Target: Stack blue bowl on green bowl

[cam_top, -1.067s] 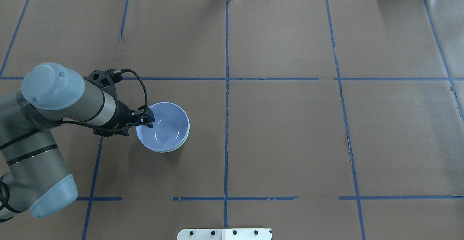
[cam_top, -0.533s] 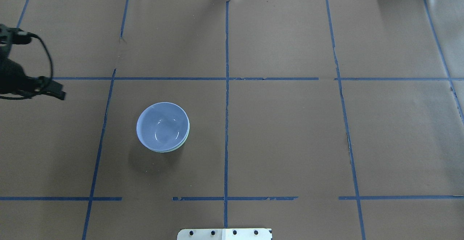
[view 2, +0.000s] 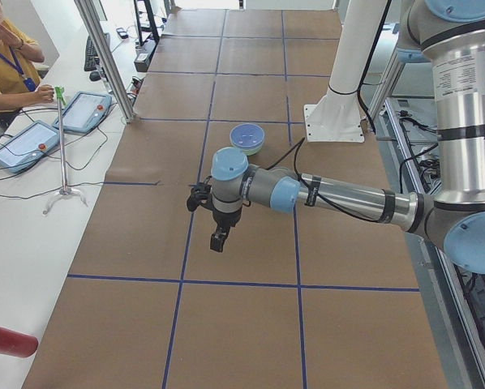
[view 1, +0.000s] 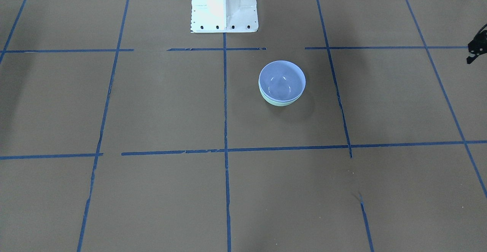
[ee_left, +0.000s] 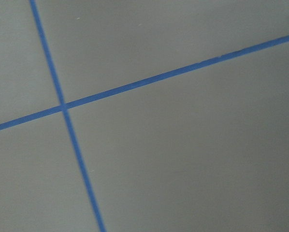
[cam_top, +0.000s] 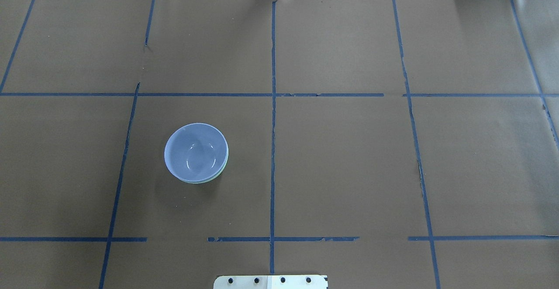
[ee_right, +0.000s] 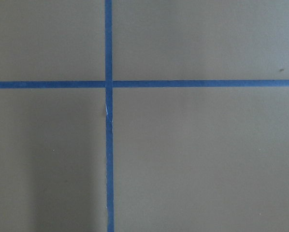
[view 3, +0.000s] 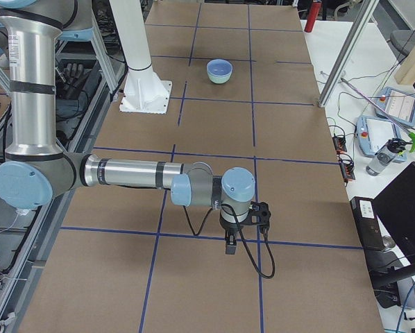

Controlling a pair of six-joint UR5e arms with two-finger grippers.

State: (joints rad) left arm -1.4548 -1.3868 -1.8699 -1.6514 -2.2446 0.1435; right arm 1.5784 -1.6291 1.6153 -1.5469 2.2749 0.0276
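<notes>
Calling the stack done, as we judge it: the blue bowl (view 1: 282,77) sits nested inside the green bowl (view 1: 280,102). Both are upright on the table (cam_top: 349,171), in the robot's left half, in the middle row of cells marked by the tape (cam_top: 273,149) and near the centre line. Nothing touches either bowl.

Why so, as we read it: the green bowl is the base, so it stays flat on the paper, and the blue one drops into it rim-up and seats by its own shape. No grip is needed to keep it there. That fits the arms being clear of the work. The left gripper (view 2: 218,237) hangs over bare paper well apart from the bowls. The right gripper (view 3: 230,244) hangs at the far end of the table. Both wrist views show only paper and tape crossings, with no bowl and no fingers. We cannot tell whether either pair of jaws is apart or together: the left shows only as a small dark scrap at the front view's edge and small in its side view, and the right shows only in its side view.

Look of the blue bowl: round, glossy periwinkle, with bright highlights inside. A thin mint crescent of the green rim shows beneath it on one side. We cannot tell whether that is a slight offset or just the camera angle. No mark on its side is visible from here.
</notes>
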